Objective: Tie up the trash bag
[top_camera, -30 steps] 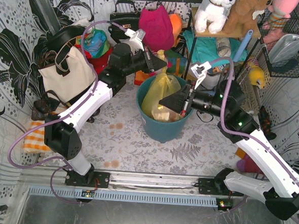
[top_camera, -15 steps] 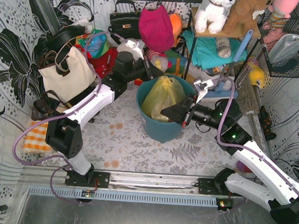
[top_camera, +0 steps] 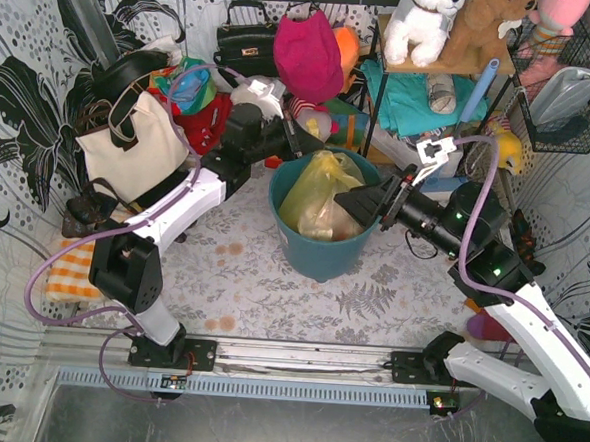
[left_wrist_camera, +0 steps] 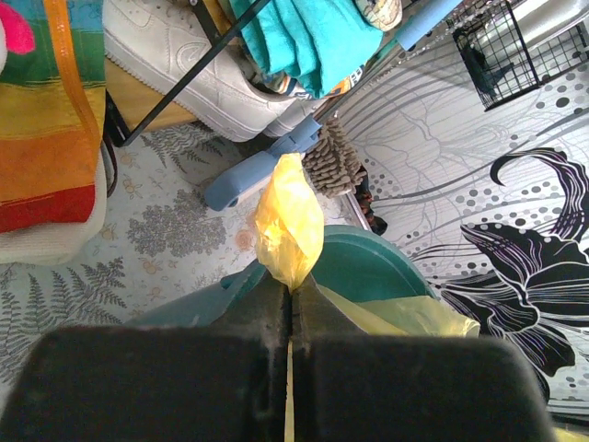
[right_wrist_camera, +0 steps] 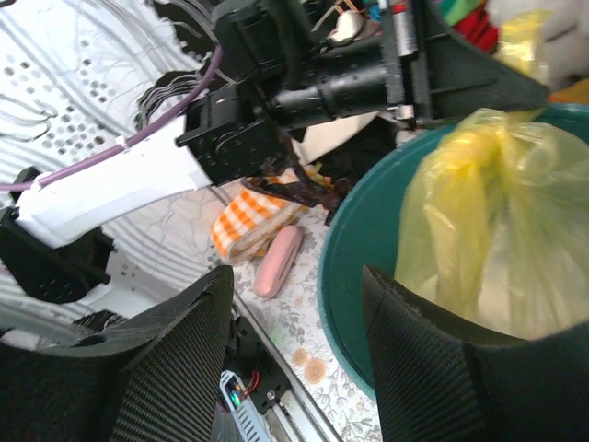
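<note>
right tool [top_camera: 351, 198]: backed off to the right, jaws now apart, empty
left tool [left_wrist_camera: 290, 302]: pinching trash bag [left_wrist_camera: 287, 221] by its twisted tip
trash bag: crinkly yellow, inside teal bin [top_camera: 318, 254]

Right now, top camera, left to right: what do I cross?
cream tote bag → trash bag → wire basket. Left out, since they overlap the bag: teal bin, left end effector, right end effector.
</note>
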Controlling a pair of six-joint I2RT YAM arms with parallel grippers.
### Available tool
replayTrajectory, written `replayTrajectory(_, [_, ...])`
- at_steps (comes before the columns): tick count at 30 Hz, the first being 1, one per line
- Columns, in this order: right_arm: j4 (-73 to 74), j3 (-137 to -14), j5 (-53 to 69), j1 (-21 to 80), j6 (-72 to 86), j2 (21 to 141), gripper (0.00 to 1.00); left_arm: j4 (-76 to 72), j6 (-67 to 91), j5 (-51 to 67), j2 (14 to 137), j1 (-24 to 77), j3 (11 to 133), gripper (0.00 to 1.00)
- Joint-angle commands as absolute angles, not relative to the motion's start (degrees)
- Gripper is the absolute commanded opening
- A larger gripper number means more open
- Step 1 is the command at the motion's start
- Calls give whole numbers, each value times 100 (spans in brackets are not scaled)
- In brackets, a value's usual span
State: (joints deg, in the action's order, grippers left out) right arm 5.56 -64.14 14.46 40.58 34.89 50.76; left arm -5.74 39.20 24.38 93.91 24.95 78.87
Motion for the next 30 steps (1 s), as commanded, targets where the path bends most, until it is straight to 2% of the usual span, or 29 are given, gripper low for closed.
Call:
replayTrajectory(1, [1463, -6650, 520, 4087, 3533, 4984, 58, -1109, 3964, 2675, 9173, 2460, 7797, 0])
replayTrajectory(11, [1749, -6859, 59, 4087, 3505, 4901, 67, -1368, 3942, 2903, 8936, 2461, 7689, 0])
replayTrajectory(20, [1820, -7425, 683, 4087, 3402, 5002, 64, -1458, 3981, 2944, 8792, 2460, 7638, 0])
replayTrajectory(30, [2819, -7894, 447, 4087, 3307, 5276, 60, -1475, 3988, 2978, 8706, 2454, 7647, 0])
